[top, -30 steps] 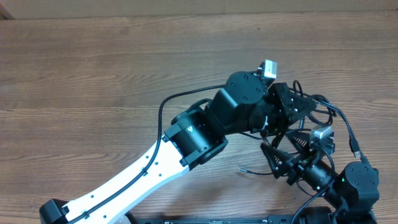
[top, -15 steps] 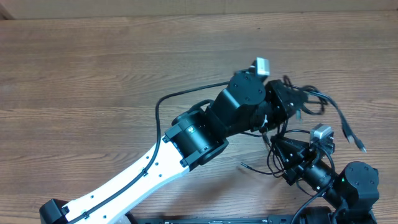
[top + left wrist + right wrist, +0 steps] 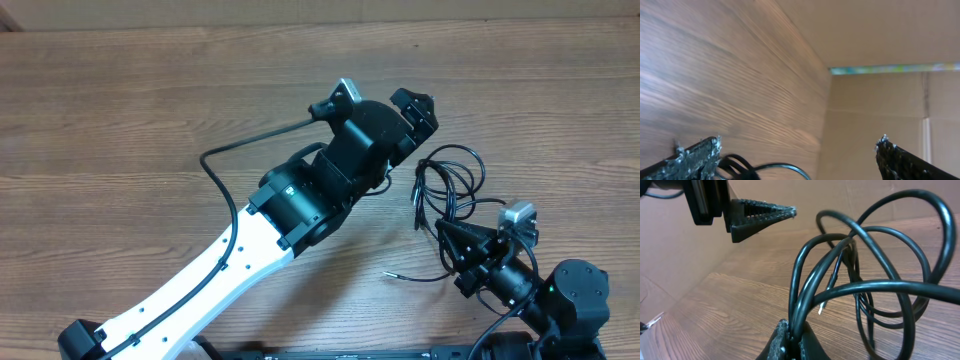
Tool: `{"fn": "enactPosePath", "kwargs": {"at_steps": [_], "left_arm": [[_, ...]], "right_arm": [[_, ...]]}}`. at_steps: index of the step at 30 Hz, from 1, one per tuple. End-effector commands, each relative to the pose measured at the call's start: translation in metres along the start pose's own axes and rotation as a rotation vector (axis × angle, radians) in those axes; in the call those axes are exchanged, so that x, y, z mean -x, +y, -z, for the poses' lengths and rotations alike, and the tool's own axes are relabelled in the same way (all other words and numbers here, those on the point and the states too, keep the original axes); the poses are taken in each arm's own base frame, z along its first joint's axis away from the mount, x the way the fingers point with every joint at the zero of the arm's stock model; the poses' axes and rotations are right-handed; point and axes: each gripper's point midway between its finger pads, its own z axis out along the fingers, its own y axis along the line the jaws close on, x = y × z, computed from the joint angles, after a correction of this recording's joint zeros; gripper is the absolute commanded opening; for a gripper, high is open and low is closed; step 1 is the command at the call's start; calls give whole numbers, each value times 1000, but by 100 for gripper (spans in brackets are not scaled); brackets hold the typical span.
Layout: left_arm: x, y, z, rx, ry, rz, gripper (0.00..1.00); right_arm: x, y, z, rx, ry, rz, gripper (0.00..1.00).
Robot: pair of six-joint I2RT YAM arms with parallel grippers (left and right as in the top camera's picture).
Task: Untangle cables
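Note:
The cables (image 3: 447,186) are thin black cords bunched in tangled loops held above the wooden table right of centre. One loose end (image 3: 398,272) trails out to the left. My right gripper (image 3: 443,233) reaches up from the lower right and is shut on the bundle's lower strands. In the right wrist view the cables (image 3: 880,282) rise in big loops out of my shut gripper (image 3: 791,334). My left gripper (image 3: 415,104) hovers above and left of the loops, open and holding nothing. In the left wrist view my gripper (image 3: 797,152) stands wide, with cable loops (image 3: 747,167) low beside the left finger (image 3: 695,157).
My left arm (image 3: 250,240) lies diagonally from the lower left corner to the table's centre, its own thicker cable (image 3: 235,160) arching beside it. The right arm's base (image 3: 575,295) sits at the lower right. A brown cardboard wall (image 3: 880,30) stands beyond the table's far edge.
My left gripper has opened, let go of the cables and swung down and to the left. The bundle has dropped into loose loops. My right gripper has shut on its lower strands.

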Motion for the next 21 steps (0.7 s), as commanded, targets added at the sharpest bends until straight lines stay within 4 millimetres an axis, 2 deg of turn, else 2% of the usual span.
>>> {"fn": "enactPosePath", "kwargs": {"at_steps": [1, 5, 12, 14, 19, 21], "left_arm": [[13, -8, 10, -3, -47, -247, 100], [8, 14, 10, 85, -10, -458, 100], [3, 47, 15, 209, 69, -705, 100], [-2, 50, 16, 205, 103, -743, 97], [-30, 44, 18, 101, 257, -867, 79], [-36, 43, 19, 75, 293, -890, 79]], "right_arm": [[8, -9, 2, -61, -35, -34, 4], [15, -25, 4, -149, -82, -169, 4], [32, -32, 7, -166, -187, -462, 4], [37, -30, 7, -148, -210, -535, 4], [52, -28, 10, -112, -282, -660, 9], [57, -34, 12, -134, -322, -688, 9]]}}
